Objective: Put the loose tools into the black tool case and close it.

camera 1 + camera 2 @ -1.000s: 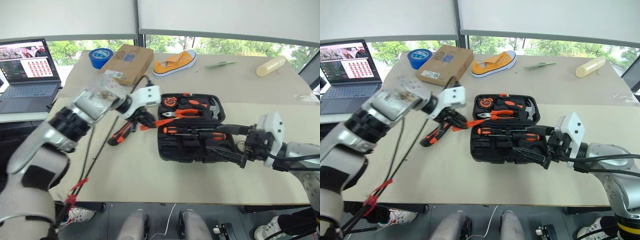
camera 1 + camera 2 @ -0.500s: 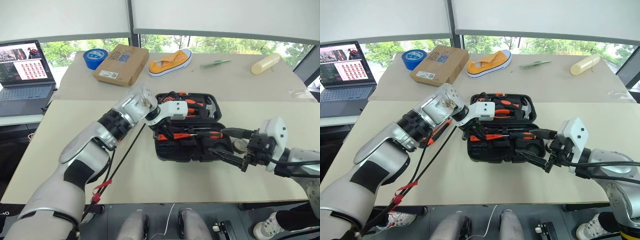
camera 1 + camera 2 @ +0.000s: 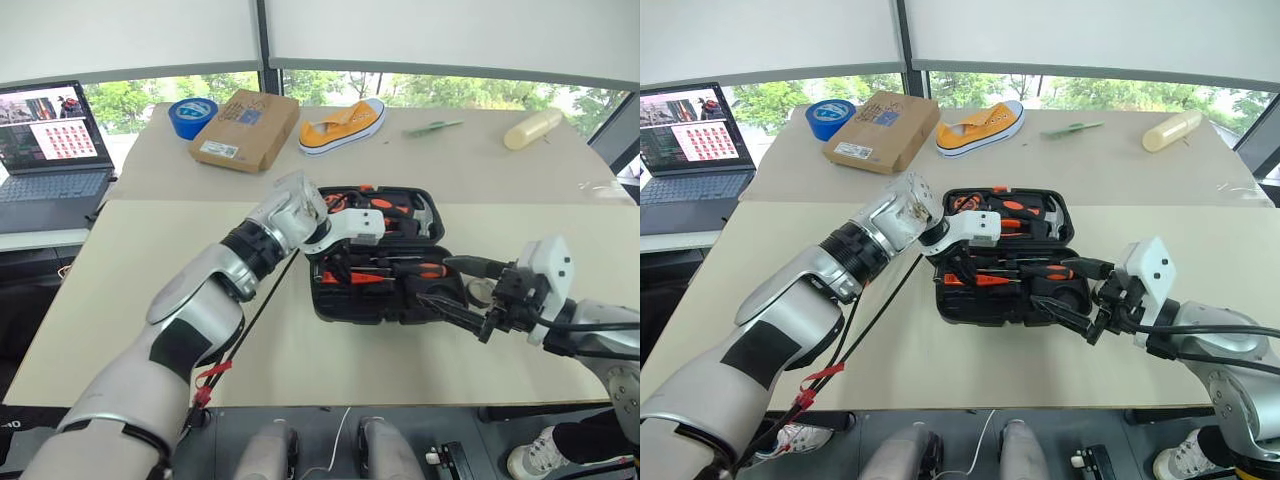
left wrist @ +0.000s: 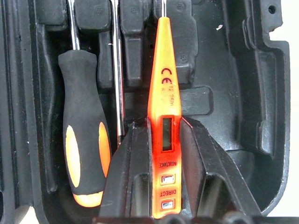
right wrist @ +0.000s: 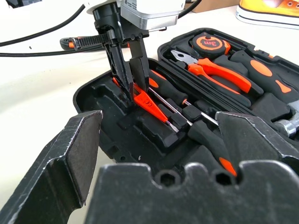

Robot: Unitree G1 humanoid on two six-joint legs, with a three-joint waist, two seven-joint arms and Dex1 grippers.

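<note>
The left end effector (image 4: 166,154) is clamped on the tester screwdriver (image 4: 164,102) inside the tool case (image 3: 985,300), while the right end effector (image 3: 1072,295) stands apart.

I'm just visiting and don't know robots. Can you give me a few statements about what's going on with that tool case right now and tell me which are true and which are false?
1. The left gripper holds a slim orange tester screwdriver over the black tool case. True.
2. The tool case is closed and latched. False: it lies open, with tools showing in its recesses.
3. The right gripper is clamped on a hammer. False: its fingers are spread wide and hold nothing, at the case's near right corner.
4. Orange-handled pliers lie in the case's far half. True.
5. The blue tape roll sits inside the case. False: it is on the far table beside the cardboard box.
</note>
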